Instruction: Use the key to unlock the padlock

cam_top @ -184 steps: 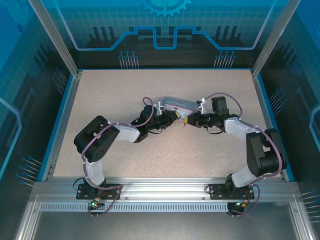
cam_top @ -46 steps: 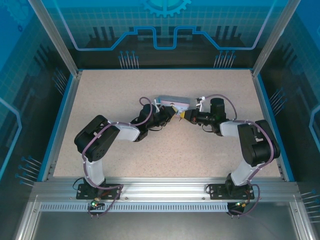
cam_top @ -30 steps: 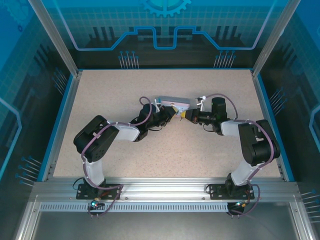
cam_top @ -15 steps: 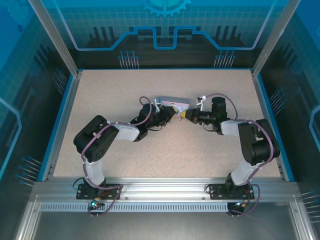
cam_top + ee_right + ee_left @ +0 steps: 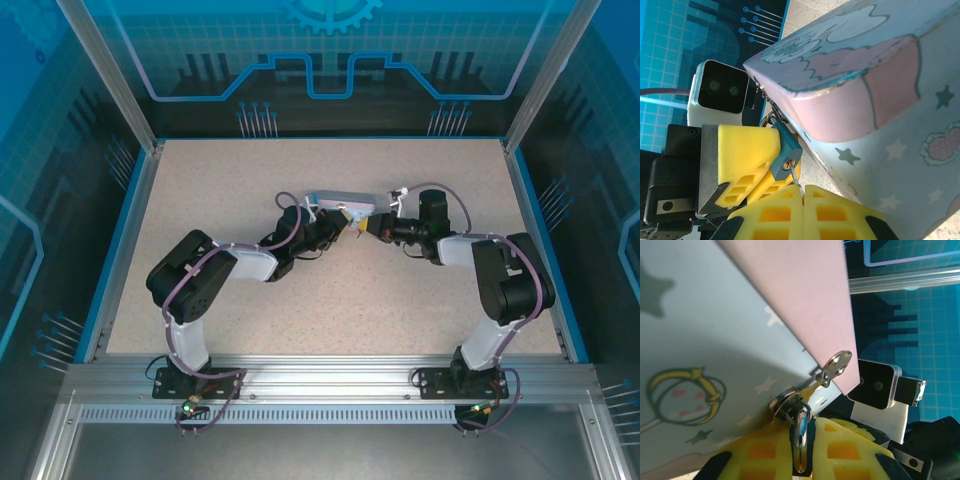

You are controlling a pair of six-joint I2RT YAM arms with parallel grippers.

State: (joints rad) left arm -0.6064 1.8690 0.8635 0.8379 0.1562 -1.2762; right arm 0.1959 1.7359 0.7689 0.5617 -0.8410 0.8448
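Left fingers (image 5: 765,455) of mine clench the padlock (image 5: 788,148) that hangs on the pale blue tin (image 5: 880,100). My right fingers (image 5: 775,220) pinch the key (image 5: 795,178), its tip at the keyhole

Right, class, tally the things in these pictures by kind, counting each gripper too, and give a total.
padlock: 1
key: 1
tin box: 1
grippers: 2, the left gripper and the right gripper
Total: 5
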